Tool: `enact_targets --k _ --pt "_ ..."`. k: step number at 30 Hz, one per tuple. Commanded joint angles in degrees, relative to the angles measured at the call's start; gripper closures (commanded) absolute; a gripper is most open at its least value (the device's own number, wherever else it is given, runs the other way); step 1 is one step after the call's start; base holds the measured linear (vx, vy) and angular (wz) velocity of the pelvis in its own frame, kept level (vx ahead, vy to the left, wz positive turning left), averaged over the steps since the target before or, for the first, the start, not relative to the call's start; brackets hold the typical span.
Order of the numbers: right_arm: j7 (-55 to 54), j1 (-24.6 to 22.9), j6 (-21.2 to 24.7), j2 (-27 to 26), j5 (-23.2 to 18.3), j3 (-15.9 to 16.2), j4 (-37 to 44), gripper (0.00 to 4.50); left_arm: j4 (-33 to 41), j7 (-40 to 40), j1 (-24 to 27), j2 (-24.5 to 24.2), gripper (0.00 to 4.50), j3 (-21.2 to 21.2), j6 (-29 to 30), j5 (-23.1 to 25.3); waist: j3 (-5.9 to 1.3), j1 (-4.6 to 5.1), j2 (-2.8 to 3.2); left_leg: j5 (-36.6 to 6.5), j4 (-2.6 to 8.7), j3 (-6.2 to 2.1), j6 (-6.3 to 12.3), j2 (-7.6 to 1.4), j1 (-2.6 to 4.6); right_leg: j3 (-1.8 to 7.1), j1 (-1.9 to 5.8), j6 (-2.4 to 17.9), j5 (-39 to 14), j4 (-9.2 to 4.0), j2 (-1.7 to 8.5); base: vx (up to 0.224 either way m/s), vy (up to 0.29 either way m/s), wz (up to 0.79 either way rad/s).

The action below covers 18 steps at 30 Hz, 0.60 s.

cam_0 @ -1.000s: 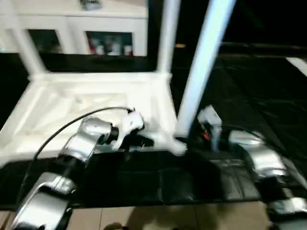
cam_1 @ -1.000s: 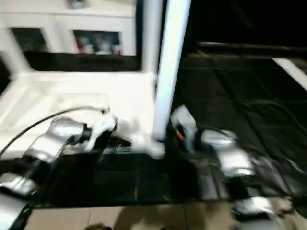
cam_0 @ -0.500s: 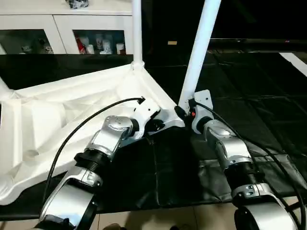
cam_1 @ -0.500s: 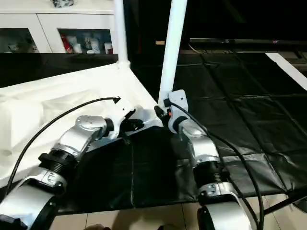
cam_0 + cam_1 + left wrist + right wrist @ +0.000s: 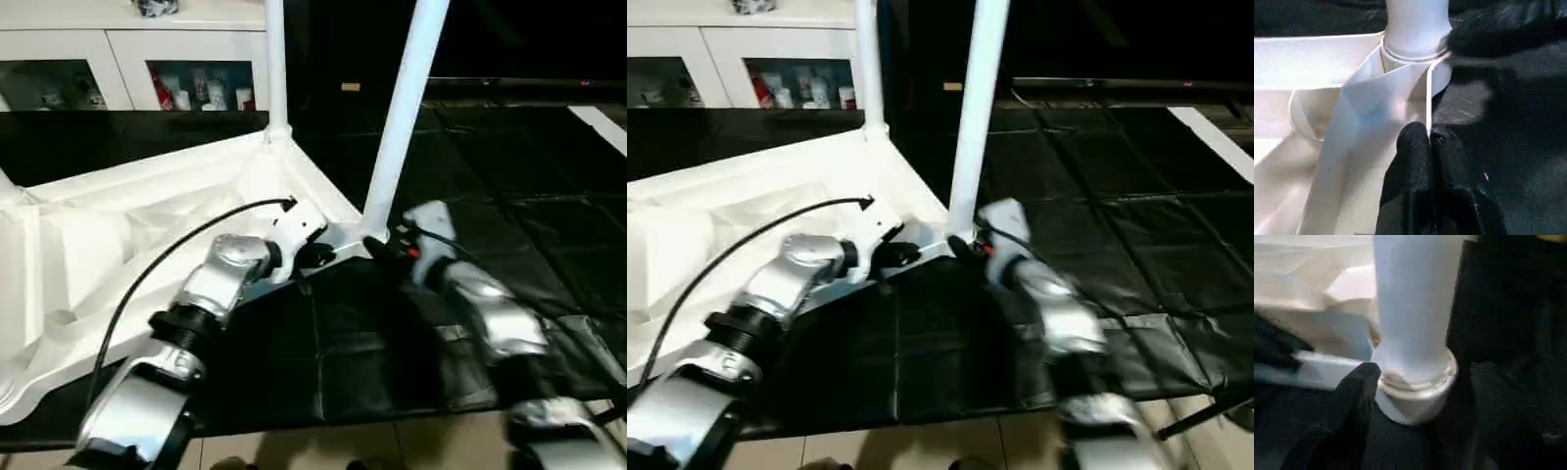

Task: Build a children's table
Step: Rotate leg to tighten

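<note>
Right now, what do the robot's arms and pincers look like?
Both forearms are shiny silver cylinders with black ribbed joints. A black cable loops over the left arm. The wrists carry white housings; the right arm shows an orange mark. Each pincer has two black fingers.

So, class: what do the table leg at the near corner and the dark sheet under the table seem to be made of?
Table leg: probably moulded plastic, smooth white tube with a soft sheen and a collar at the socket.
Dark sheet: looks like thin black plastic film or coated fabric; it shows creases and glossy highlights.
</note>
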<state>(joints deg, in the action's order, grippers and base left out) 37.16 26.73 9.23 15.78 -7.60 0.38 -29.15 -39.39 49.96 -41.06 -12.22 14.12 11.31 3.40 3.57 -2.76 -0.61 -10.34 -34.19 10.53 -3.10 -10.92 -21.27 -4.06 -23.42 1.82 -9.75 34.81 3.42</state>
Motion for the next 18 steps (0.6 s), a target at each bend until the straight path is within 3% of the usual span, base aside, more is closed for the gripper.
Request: enact_targets --k 1,3,5,9,10,13,17,18 --pt "6.9 -0.9 -1.2 3.0 -2.1 -0.6 2.4 1.03 0.6 5.0 -0.5 -2.0 4.50 -0.1 -4.6 -1.5 -4.37 -0.55 -0.36 -8.2 3.25 -0.80 4.81 -1.85 0.27 2.90 4.03 11.0 -10.8 -4.34 4.69 0.000 0.000 0.00" --pt "9.0 -1.2 -1.1 4.1 -2.6 -0.5 2.9 0.83 0.6 6.7 -0.3 -2.4 4.50 0.0 -4.8 -1.9 -4.34 -0.49 -0.40 -8.7 3.21 -0.75 4.78 -1.89 0.34 2.82 3.89 11.0 -11.8 -4.41 4.67 0.000 0.000 0.00" --pt "16.9 -2.0 -0.4 7.8 -3.8 0.9 4.7 0.74 1.5 14.8 1.0 -4.6 4.50 1.6 -8.5 -3.2 -4.24 -0.56 -0.40 -9.6 3.23 -0.71 4.86 -1.94 0.53 2.78 3.69 10.9 -13.9 -4.72 4.64 0.000 0.000 0.00" --pt "21.6 -2.3 -0.3 9.3 -4.7 2.4 6.0 0.39 2.3 19.2 1.8 -6.3 4.50 3.2 -9.9 -3.2 -4.15 -1.37 -0.05 -10.5 3.46 -0.72 4.23 -2.50 0.87 2.73 3.28 11.2 -15.0 -4.70 4.63 0.000 0.000 0.00" --pt "26.0 -2.9 -0.1 10.7 -5.4 4.3 7.8 0.30 3.4 22.7 2.5 -7.4 4.50 4.1 -10.7 -3.6 -4.08 -1.70 -0.05 -11.1 3.53 -0.74 3.93 -2.61 0.89 2.69 3.30 11.1 -15.8 -4.67 4.67 0.000 0.000 0.00" --pt "31.3 -3.6 -0.5 12.2 -5.8 6.9 9.4 0.30 4.9 26.4 3.3 -8.5 4.50 5.1 -11.1 -4.3 -4.08 -2.66 -0.15 -11.5 3.58 -0.71 3.55 -2.81 1.03 2.81 3.18 10.7 -16.5 -4.56 4.83 0.000 0.000 0.00" --pt "36.1 -3.0 -0.2 12.8 -4.7 9.9 8.3 0.30 6.6 30.6 4.1 -10.1 4.50 6.7 -12.2 -4.1 -4.06 -2.94 -0.19 -11.6 3.62 -0.70 3.05 -2.70 0.99 2.83 3.05 10.7 -17.0 -4.59 4.90 0.000 0.000 0.00" --pt "36.3 -2.6 -0.5 12.4 -4.4 10.0 7.6 0.30 7.0 31.3 4.3 -10.4 4.50 7.0 -12.5 -4.0 -3.99 -3.08 -0.48 -11.7 3.67 -0.72 2.89 -2.70 1.00 2.86 3.07 10.2 -18.1 -4.69 5.03 0.000 0.000 0.00"
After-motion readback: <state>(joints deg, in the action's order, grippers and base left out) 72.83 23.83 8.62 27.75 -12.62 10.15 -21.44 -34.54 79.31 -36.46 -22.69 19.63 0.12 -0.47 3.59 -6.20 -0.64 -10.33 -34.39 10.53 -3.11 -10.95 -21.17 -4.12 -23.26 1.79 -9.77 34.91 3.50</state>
